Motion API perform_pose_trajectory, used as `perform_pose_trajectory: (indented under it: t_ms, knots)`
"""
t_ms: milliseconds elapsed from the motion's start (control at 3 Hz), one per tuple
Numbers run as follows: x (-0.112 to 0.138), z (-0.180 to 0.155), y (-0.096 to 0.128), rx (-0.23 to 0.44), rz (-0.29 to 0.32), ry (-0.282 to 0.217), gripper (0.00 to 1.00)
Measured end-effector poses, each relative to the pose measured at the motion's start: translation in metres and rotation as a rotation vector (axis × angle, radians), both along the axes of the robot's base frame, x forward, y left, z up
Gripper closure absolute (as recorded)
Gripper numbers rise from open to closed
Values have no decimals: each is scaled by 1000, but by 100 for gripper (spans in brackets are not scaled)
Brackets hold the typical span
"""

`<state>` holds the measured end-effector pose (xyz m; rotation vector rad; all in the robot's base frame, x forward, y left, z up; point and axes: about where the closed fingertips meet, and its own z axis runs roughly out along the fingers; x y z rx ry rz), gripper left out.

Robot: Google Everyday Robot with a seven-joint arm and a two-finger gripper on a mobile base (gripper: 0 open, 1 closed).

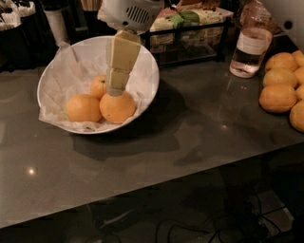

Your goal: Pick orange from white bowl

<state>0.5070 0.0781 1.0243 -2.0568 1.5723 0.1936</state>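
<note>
Gripper, cream-coloured, hangs from a white wrist housing above the white bowl. Its tip hangs above the orange, which lies directly beneath it. Whether it is open or closed cannot be told from this view. The orange rests in the near part of the bowl on crinkled white paper. A second orange sits just to the left, touching the first. A smaller one with a dark stem dot lies partly behind the tip in this view. The bowl stands on a dark glossy table. Well to the right of the gripper are a black wire rack, a water bottle and a cluster of loose oranges.
</note>
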Motion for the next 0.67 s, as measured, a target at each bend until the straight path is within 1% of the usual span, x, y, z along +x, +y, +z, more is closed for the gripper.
perform_pose_trajectory:
  t_ms: [333, 667]
  knots:
    - [0, 0, 0, 0, 0, 0, 12]
    - [0, 0, 0, 0, 0, 0, 31]
